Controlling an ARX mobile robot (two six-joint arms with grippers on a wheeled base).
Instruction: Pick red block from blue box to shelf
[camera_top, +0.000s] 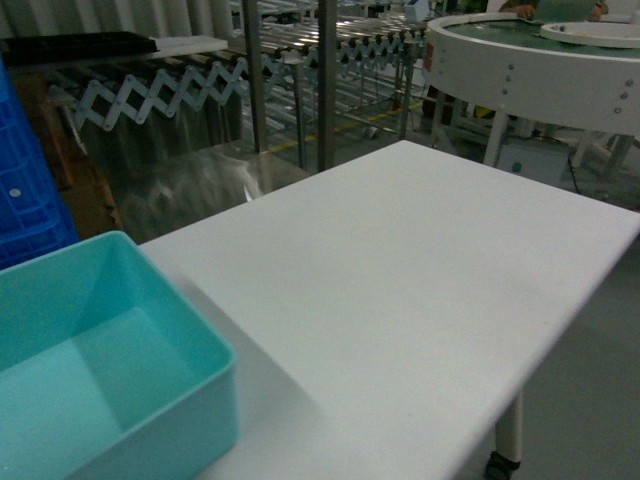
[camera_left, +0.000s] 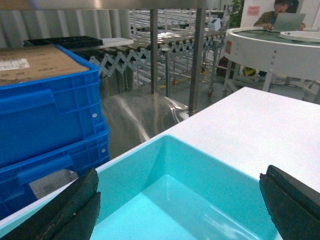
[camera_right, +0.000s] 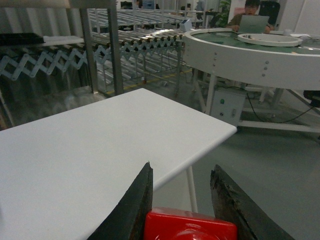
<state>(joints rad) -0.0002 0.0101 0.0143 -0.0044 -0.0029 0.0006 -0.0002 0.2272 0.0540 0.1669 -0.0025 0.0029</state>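
- Gripping the red block (camera_right: 190, 225), your right gripper (camera_right: 186, 212) has both dark fingers (camera_right: 134, 210) pressed against the block's sides; you see this only in the right wrist view, low at the frame's bottom edge, out past the edge of the white table (camera_right: 100, 150).
- Your left gripper (camera_left: 182, 207) hangs over the blue box (camera_left: 200, 200) with its jaws wide apart and nothing between them.
- You can see the box at the table's near left corner in the head view; what shows of its inside is bare.
- Beyond the table stands the shelf (camera_top: 325, 80), its steel uprights and rollers in view.
- Left of the box, two deep-blue crates (camera_left: 50, 130) are stacked; a cardboard carton (camera_left: 35, 62) on top bears a white label (camera_left: 14, 64), its writing too small for you to read.
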